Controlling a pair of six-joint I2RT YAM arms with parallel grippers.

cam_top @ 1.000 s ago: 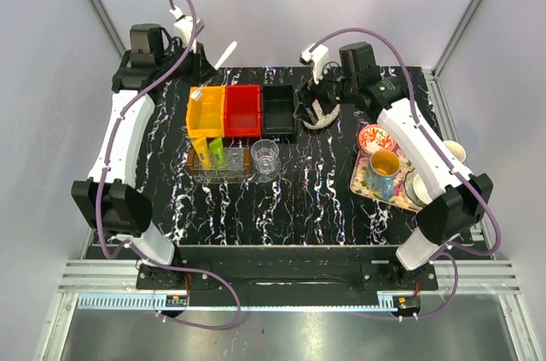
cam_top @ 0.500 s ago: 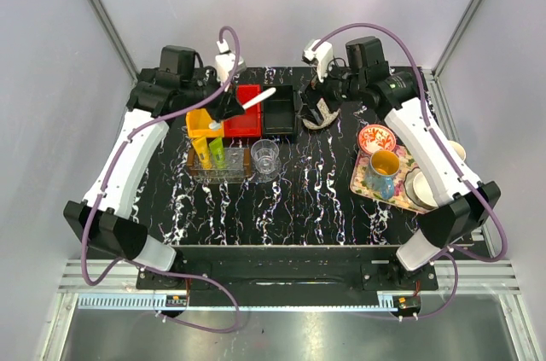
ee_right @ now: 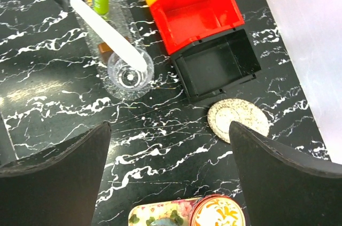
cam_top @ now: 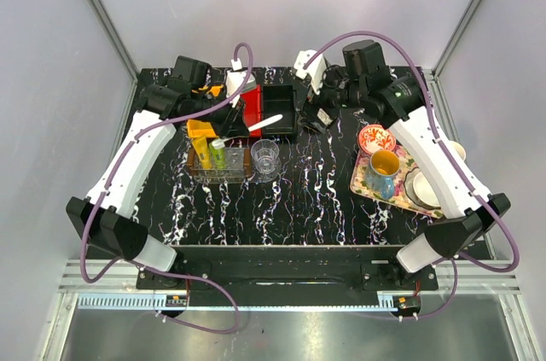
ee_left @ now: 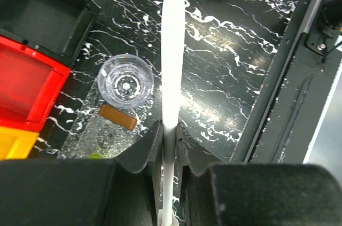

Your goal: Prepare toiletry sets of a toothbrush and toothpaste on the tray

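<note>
Left wrist view: left end effector (ee_left: 168,132) clamps the toothbrush (ee_left: 172,49), jutting ahead just beside the cup (ee_left: 125,82), over the desk (ee_left: 230,98); right end effector (ee_right: 168,132) spread wide.

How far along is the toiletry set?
Done: green tube and yellow tube lie on the clear tray. In hand: left gripper shut on the white toothbrush, held in the air near the glass cup. Left: set the toothbrush on the tray. Meanwhile the right gripper is open and empty.
</note>
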